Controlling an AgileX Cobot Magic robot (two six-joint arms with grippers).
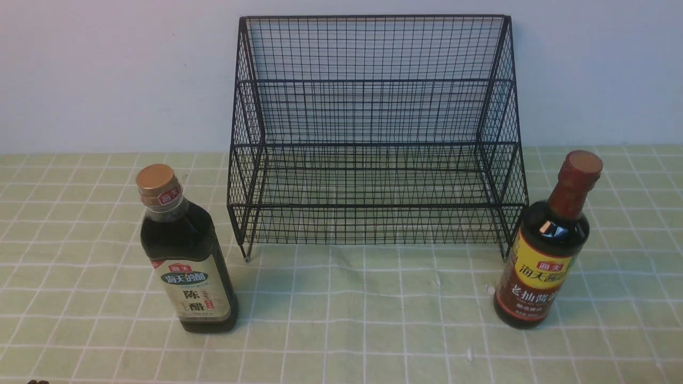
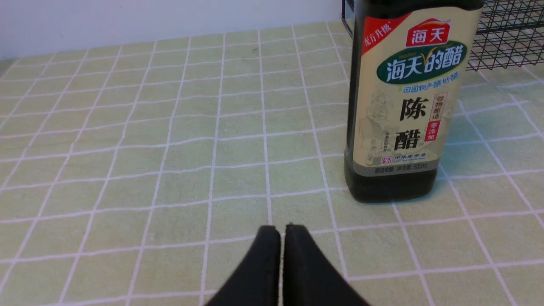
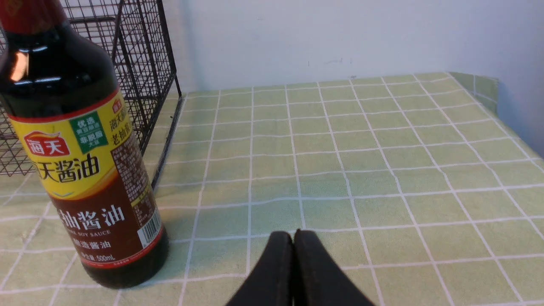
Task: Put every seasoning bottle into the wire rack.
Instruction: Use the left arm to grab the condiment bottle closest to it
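Observation:
A squarish seasoning bottle (image 1: 184, 256) with gold cap and beige label stands upright on the cloth at the left, also seen close in the left wrist view (image 2: 399, 106). A round long-necked seasoning bottle (image 1: 544, 250) with red-brown cap and yellow-and-maroon label stands at the right, near in the right wrist view (image 3: 80, 157). The black wire rack (image 1: 373, 144) stands between them at the back with nothing on its tiers. My left gripper (image 2: 282, 229) is shut and holds nothing, short of the squarish bottle. My right gripper (image 3: 293, 234) is shut too, beside the round bottle. Neither arm shows in the front view.
A green checked tablecloth (image 1: 341, 320) covers the table. A pale wall (image 1: 106, 69) rises right behind the rack. The table's far right corner and edge (image 3: 488, 85) show in the right wrist view.

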